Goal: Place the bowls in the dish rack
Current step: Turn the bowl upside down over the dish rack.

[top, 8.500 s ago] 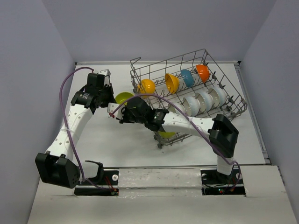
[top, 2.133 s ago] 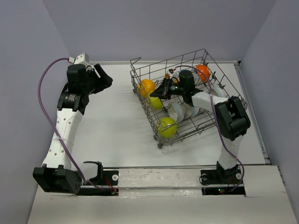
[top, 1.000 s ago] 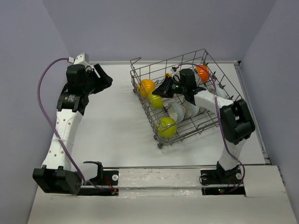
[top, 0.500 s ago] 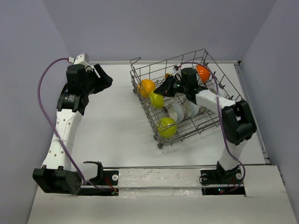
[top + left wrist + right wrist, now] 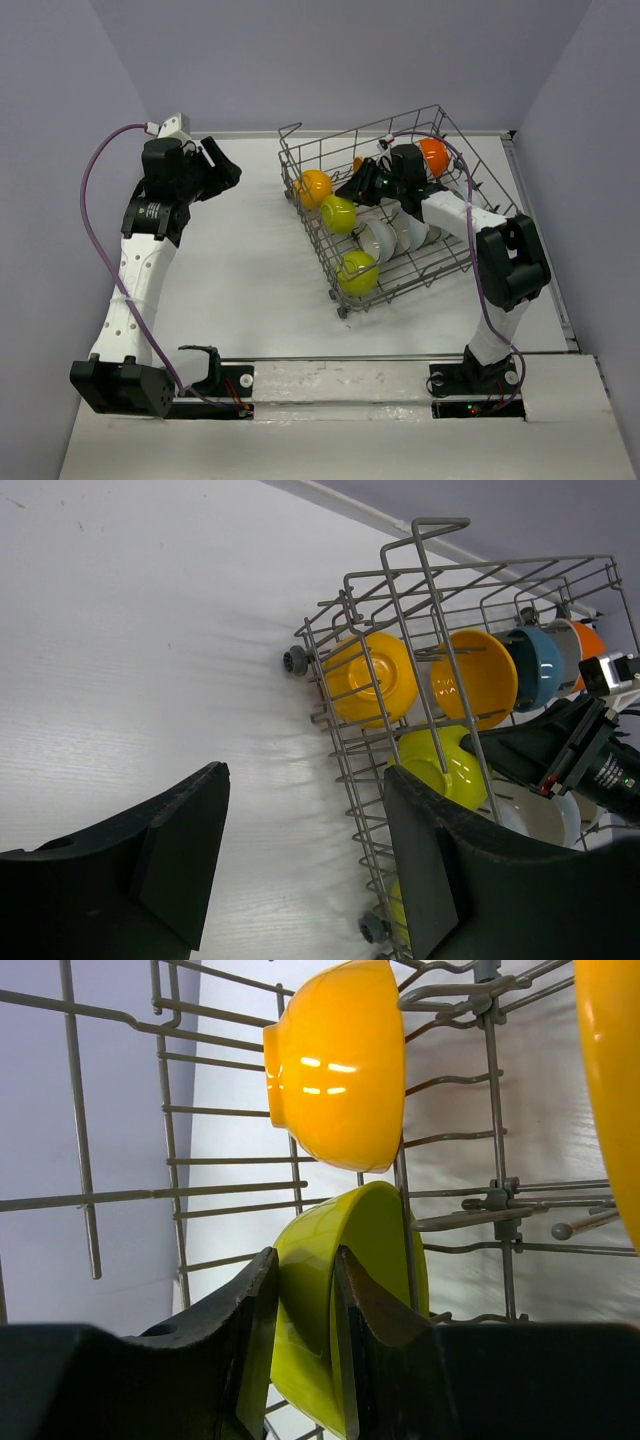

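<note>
Dish rack (image 5: 497, 212) sits on the far-right part of the table (image 5: 250, 280), skewed, w/ all the bowls I can see inside it. Far-left corner of the rack: yellow-orange bowl (image 5: 314, 186) on edge. Just near of it, same left row, is the lime bowl (image 5: 338, 214), tilted btwn the wires. My R gripper (image 5: 352, 190) reaches in from the right. On its wrist cam the R gripper (image 5: 305, 1340) has one finger on each side of the lime bowl's (image 5: 350, 1260) rim, both very close to it. I can't tell whether they pinch it or only flank it. The yellow-orange bowl (image 5: 335, 1060) shows right above it on that cam. Second lime bowl (image 5: 358, 272) lies in the rack's near corner. White bowls (image 5: 380, 238) stand in the row right of the lime ones, partly under the R arm. Orange bowl (image 5: 434, 155) is at the far end. L wrist cam also shows another yellow-orange bowl (image 5: 475, 678) and a blue bowl (image 5: 535, 665) in the far row, next to the orange one. L gripper (image 5: 228, 165) is held over the far-left of the table, well apart from the rack, aimed toward it. Its jaws are wide apart w/ nothing btwn them (L gripper (image 5: 305, 790)). Purple cable (image 5: 95, 190) loops off the L arm.
</note>
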Robot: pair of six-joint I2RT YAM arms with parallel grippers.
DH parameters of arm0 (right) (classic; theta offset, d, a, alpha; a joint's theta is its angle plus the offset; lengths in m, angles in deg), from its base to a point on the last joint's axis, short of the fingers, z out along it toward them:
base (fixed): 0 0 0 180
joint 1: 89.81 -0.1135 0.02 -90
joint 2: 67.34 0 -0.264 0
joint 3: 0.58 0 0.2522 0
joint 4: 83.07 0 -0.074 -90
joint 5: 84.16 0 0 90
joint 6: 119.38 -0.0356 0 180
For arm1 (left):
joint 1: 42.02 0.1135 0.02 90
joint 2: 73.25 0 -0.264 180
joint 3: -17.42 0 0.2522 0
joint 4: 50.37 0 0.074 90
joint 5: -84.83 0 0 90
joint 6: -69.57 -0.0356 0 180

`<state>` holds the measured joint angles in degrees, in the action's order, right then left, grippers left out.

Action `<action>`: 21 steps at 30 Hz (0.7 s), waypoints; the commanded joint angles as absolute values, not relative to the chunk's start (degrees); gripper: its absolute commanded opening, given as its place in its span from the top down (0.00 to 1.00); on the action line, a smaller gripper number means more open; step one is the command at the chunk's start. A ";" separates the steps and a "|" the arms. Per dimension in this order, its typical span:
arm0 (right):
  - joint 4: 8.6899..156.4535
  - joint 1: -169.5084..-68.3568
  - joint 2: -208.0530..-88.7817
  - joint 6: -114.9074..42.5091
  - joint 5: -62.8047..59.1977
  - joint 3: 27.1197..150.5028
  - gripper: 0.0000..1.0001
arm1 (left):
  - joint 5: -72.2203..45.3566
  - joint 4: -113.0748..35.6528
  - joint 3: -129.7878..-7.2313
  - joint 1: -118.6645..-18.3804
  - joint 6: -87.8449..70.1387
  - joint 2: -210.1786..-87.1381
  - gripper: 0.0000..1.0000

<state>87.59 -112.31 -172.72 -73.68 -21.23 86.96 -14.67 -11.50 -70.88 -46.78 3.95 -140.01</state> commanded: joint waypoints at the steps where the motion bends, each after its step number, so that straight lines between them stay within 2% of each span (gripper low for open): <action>1: 83.34 -110.90 -172.72 -69.20 -16.05 87.44 0.68 | -15.81 -13.14 -70.43 -46.51 3.91 -137.94 0.28; 21: 79.65 -110.90 -174.21 -67.09 -15.43 90.08 0.65 | -16.60 -13.84 -69.64 -46.51 3.83 -137.85 0.28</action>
<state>80.10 -111.13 -174.21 -68.96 -16.38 86.98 -15.37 -11.57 -69.97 -46.78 3.95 -139.82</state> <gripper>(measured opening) 0.351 0.720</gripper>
